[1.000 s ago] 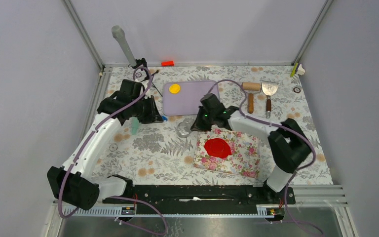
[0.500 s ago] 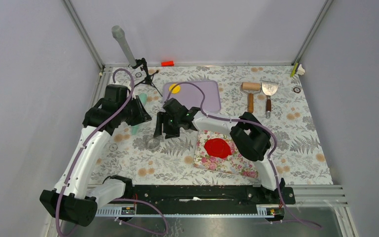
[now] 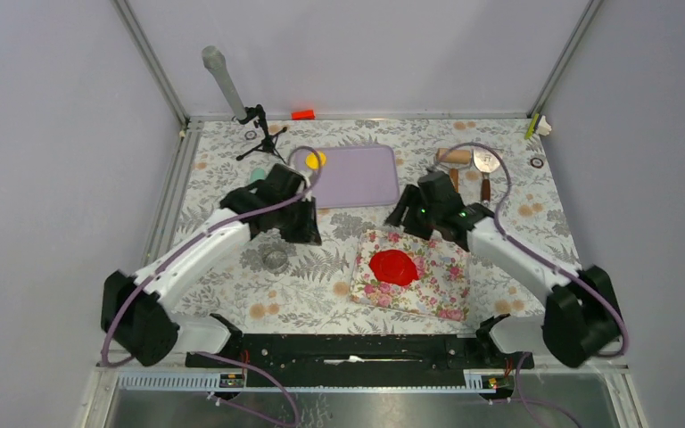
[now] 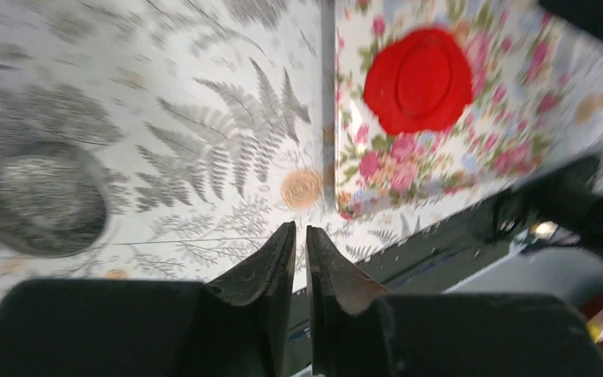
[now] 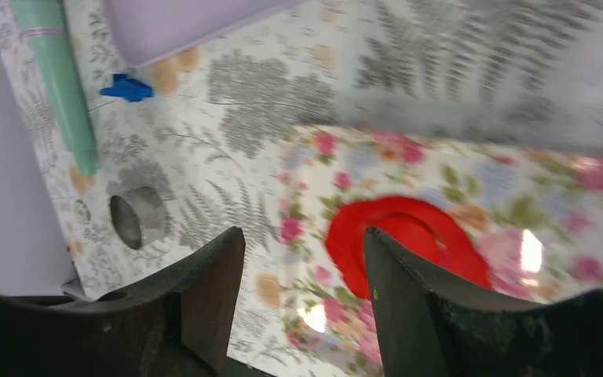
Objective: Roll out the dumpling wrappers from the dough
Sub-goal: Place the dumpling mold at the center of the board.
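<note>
Just one red dough sheet (image 3: 393, 267), one yellow wrapper (image 3: 316, 160), one cutter (image 3: 274, 259)

White-linked, black-jointed left arm (image 3: 192, 254) and right arm (image 3: 508, 254), looping purple cables (image 3: 480, 146), black taper-fingered left hand (image 4: 299, 229) and right hand (image 5: 302, 236).

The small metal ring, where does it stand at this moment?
In the top external view the small metal ring stands on the tablecloth, left of the floral mat that bears the red dough.
</note>
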Robot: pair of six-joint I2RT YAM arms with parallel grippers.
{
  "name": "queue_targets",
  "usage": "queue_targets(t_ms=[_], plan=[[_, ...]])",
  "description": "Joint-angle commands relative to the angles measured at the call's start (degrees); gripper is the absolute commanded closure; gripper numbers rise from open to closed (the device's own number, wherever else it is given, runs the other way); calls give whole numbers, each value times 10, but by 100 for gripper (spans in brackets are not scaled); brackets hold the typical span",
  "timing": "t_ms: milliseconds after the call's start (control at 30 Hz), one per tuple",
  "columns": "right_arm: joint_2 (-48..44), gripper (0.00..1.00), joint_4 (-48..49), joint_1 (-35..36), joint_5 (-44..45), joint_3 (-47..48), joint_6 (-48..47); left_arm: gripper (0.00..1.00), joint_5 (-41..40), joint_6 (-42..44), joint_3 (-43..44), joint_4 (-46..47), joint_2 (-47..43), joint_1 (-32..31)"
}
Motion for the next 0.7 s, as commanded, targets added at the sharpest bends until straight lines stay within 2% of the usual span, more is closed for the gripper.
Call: queue_targets(t_ms=[0, 100, 233, 367, 467, 667], plan=[[-124, 38, -80, -29, 62, -106, -12, 82, 27, 8, -22, 61, 72, -76], [-191, 51, -95, -44, 25, -166, 3, 74, -3, 8, -20, 95, 131, -124], [-217, 73, -85, -45, -8, -214, 42, 53, -17, 4, -17, 126, 186, -132], [-206, 81, -44, -45, -26, -239, 62, 38, -21, 8, -17, 150, 199, -139], [-180, 92, -14, -45, -50, -243, 71, 37, -14, 14, -9, 155, 226, -146], [-168, 96, 35, -45, -69, -255, 89, 39, -38, 31, -3, 166, 247, -163]])
